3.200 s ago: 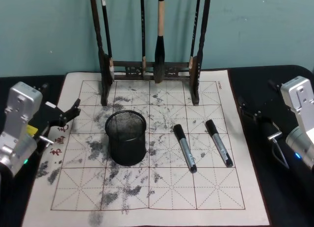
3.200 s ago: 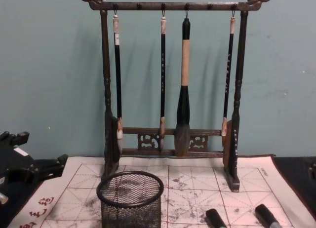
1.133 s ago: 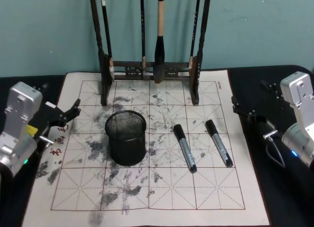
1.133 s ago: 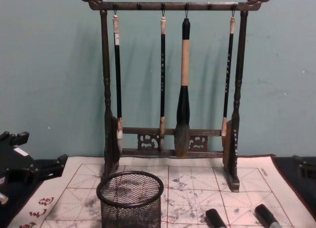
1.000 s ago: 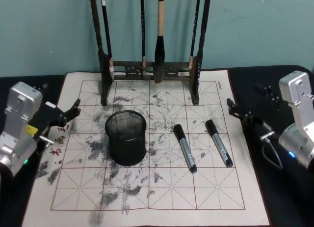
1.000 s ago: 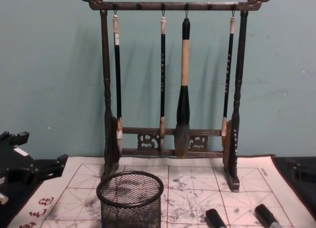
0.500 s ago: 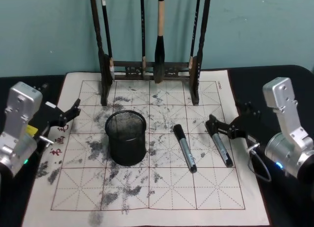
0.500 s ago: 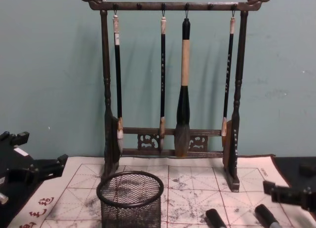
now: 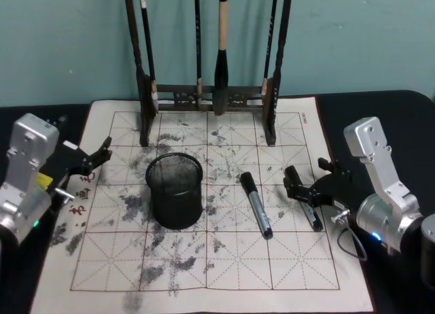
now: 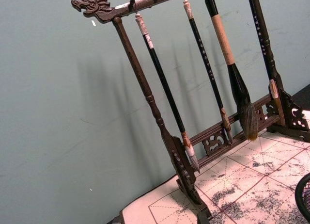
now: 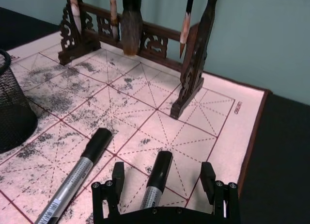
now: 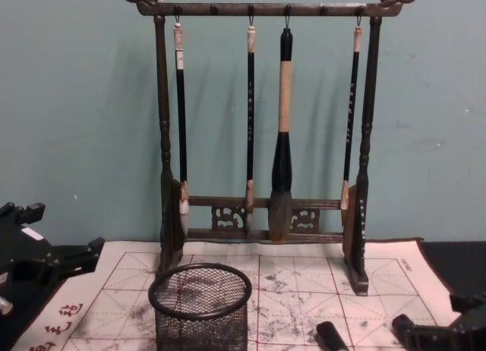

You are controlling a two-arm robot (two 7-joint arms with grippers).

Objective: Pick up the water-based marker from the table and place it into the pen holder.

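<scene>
A: What are we seeing at the right gripper (image 11: 162,175)?

B: We are seeing it spread open. Its two black fingers (image 11: 117,174) are standing on either side of the black cap of the right-hand marker (image 11: 158,171), a slim pen with a grey barrel. A gap is showing on each side, so nothing is being clasped.

A: And where is that marker lying?

B: It is lying flat on the table (image 9: 238,276), on the white felt mat with red grid lines and grey ink smudges, toward the mat's right side. We cannot tell whether the gripper is touching the felt.

A: What are we finding around it?

B: A second marker (image 9: 256,205) of the same black-and-grey kind is lying near its left, roughly parallel and not touching it. Further left, the pen holder (image 9: 175,192), a small round black wire-mesh cup with a thick rim, is standing upright, well apart from both pens.

A: And behind them?

B: The tall dark wooden brush rack (image 12: 262,234) is standing at the mat's far edge, with four brushes (image 12: 282,138) hanging from its top bar.

A: How is the other arm sitting?

B: The left gripper (image 9: 85,138) is hanging at the mat's left edge with its jaws apart, holding nothing, near the holder but not touching it.
</scene>
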